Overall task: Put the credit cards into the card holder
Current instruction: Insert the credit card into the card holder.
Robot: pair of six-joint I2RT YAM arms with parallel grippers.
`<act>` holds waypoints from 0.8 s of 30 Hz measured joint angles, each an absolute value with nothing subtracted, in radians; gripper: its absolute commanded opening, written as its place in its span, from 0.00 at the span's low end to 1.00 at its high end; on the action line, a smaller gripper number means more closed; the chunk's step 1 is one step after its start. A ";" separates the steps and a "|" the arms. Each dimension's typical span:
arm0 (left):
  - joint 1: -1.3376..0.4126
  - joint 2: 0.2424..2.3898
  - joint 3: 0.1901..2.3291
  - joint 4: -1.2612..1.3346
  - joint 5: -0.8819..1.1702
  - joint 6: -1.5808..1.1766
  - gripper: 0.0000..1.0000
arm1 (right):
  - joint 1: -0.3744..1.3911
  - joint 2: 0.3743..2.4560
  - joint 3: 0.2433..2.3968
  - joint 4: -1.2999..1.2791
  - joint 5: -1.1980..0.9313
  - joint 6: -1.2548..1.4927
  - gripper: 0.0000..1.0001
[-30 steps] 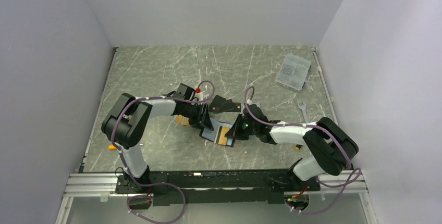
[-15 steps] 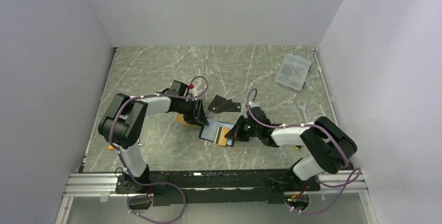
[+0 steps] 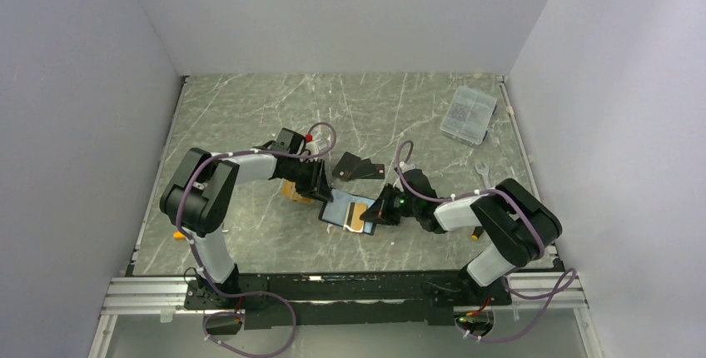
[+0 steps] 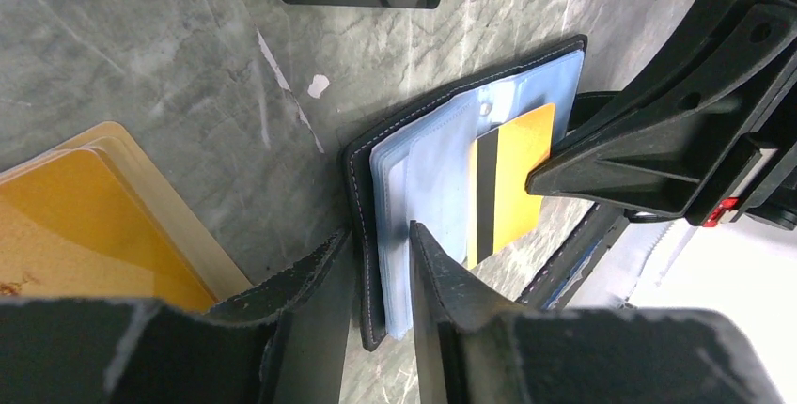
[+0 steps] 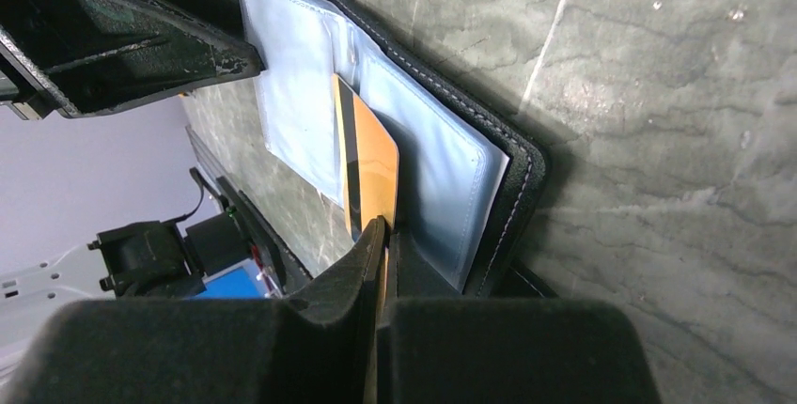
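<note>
The holder [image 3: 340, 206] is laid open on the table [image 3: 250, 116], blue lining up, between the two grippers. The right gripper [image 5: 381, 230] is closed tight on the orange card [image 5: 368, 164], which is held by its outer edge at the holder's right side. The card is lodged partly among the blue sleeves of the lining, with its black stripe showing; a good part of it is seen outside the pocket.

The left gripper [image 4: 380, 232] is set at the holder's left edge with its jaws parted only narrowly. One finger [image 4: 310, 282] is placed just outside the black stitched rim and the other on the lining, so that the rim is bracketed between them. Whether the rim is actually pinched cannot be told.

Three black cards [image 3: 354, 166], overlapped, are laid just behind the holder, apart from it. A yellow flat piece [image 4: 85, 225] is seen just to the holder's left, under the left arm in the top view. A clear box [image 3: 468, 114] is found far behind and to the right of the holder, and a wrench [image 3: 481, 173] is laid to the holder's right, well apart.
</note>
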State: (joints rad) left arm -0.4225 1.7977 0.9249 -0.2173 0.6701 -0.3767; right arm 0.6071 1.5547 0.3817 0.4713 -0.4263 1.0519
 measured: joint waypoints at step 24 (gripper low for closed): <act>-0.437 1.805 0.949 -0.253 0.645 -0.353 0.27 | 0.556 1.634 0.433 0.483 -0.529 1.003 0.00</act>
State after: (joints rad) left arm -0.4374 1.8046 0.9489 -0.2531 0.6453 -0.3527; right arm 0.5556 1.6337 0.4328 0.4831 -0.5289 1.0031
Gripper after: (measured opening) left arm 0.287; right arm 0.009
